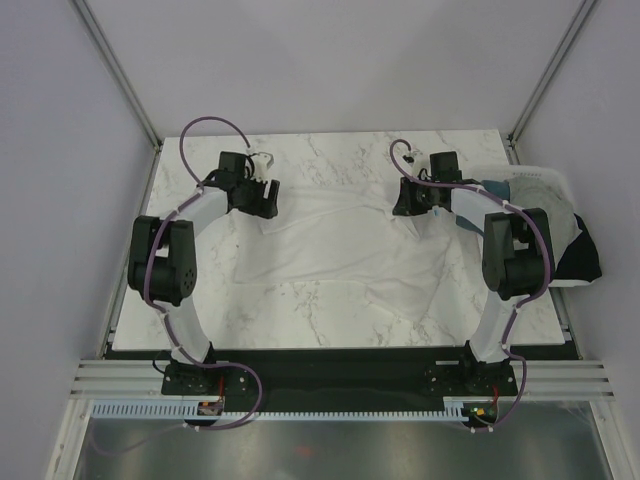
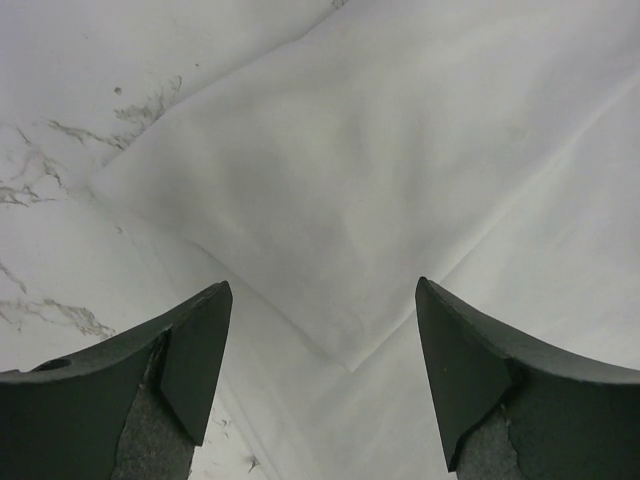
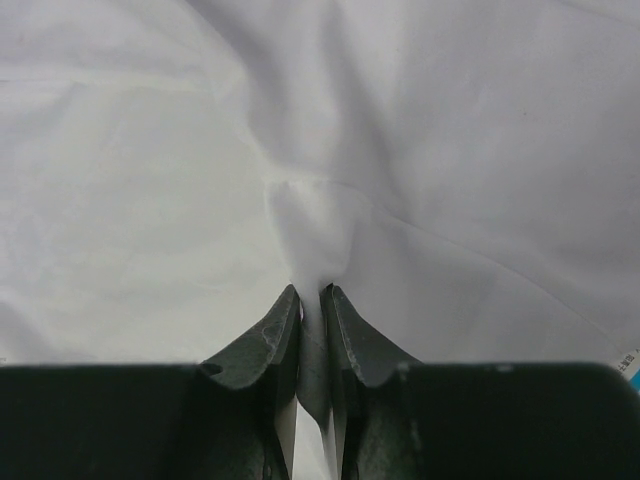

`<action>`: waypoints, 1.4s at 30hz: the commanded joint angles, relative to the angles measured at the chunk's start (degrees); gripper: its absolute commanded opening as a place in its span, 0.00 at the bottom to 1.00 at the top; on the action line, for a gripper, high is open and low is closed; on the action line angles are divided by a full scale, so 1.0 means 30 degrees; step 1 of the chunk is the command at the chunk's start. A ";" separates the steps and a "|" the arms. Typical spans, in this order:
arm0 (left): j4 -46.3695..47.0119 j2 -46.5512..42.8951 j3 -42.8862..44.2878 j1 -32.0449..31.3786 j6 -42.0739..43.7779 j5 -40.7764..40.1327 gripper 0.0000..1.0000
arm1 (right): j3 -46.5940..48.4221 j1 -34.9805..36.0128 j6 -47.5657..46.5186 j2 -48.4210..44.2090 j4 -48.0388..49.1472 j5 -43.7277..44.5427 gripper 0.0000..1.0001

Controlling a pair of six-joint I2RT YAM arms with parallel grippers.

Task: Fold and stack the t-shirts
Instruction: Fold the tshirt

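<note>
Top external: white t-shirt (image 1: 330, 250) lies on marble table (image 1: 300, 150), walls (image 1: 330, 60) pale.

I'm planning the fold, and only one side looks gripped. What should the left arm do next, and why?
Probably lower the left gripper and close it on the edge of the white t-shirt. Its jaws stand open above the cloth with a corner lying between them, while the right gripper is pinched shut on a fold.

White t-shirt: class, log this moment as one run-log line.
phase: grasp | left end effector: open, over white t-shirt corner | right end effector: shut on white t-shirt fold | shirt: spread out, not yet folded
</note>
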 commanded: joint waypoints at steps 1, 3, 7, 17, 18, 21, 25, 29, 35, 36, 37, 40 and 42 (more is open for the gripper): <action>-0.1012 0.0928 0.1354 0.0148 -0.0337 0.0064 0.81 | -0.0152 0.0103 -0.0166 -0.0953 0.0190 -0.0477 0.24; -0.1888 0.0902 0.1560 0.0148 -0.0661 0.0472 0.79 | -0.0123 0.0103 -0.0167 -0.0982 0.0160 -0.0418 0.24; -0.2683 -0.0092 0.0801 0.0148 -0.0896 0.0446 0.78 | -0.0006 0.0103 -0.0137 -0.0953 0.0160 -0.0506 0.25; -0.3709 -0.0330 -0.0051 0.0207 -0.0984 0.1616 0.61 | 0.0257 0.0132 -0.0254 -0.0660 0.0189 -0.0301 0.25; -0.3681 0.0048 0.0008 0.0207 -0.0984 0.1821 0.60 | 0.0316 0.0103 -0.0226 -0.0660 0.0189 -0.0272 0.25; -0.3710 0.0519 0.0154 0.0207 -0.1043 0.2057 0.57 | 0.0375 0.0103 -0.0226 -0.0689 0.0160 -0.0242 0.26; -0.3710 0.1047 0.0272 0.0207 -0.1131 0.2116 0.57 | 0.0346 0.0103 -0.0284 -0.0777 0.0189 -0.0184 0.26; -0.3681 0.1252 0.0418 0.0207 -0.1160 0.2057 0.56 | 0.0316 0.0103 -0.0371 -0.0777 0.0189 -0.0125 0.26; -0.3681 0.1575 0.0769 0.0207 -0.1101 0.1999 0.47 | 0.0346 0.0103 -0.0372 -0.0689 0.0190 -0.0154 0.26; -0.3651 0.1633 0.0770 0.0207 -0.1130 0.1970 0.44 | 0.0317 0.0103 -0.0372 -0.0718 0.0189 -0.0154 0.27; -0.3622 0.1634 0.0799 0.0207 -0.1131 0.1969 0.42 | 0.0287 0.0074 -0.0401 -0.0719 0.0189 -0.0154 0.26; -0.3476 0.1663 0.0828 0.0207 -0.1160 0.1969 0.38 | 0.0258 0.0103 -0.0430 -0.0777 0.0189 -0.0125 0.27; -0.3476 0.1692 0.0887 0.0207 -0.1131 0.1969 0.30 | 0.0258 0.0132 -0.0460 -0.0806 0.0218 -0.0067 0.27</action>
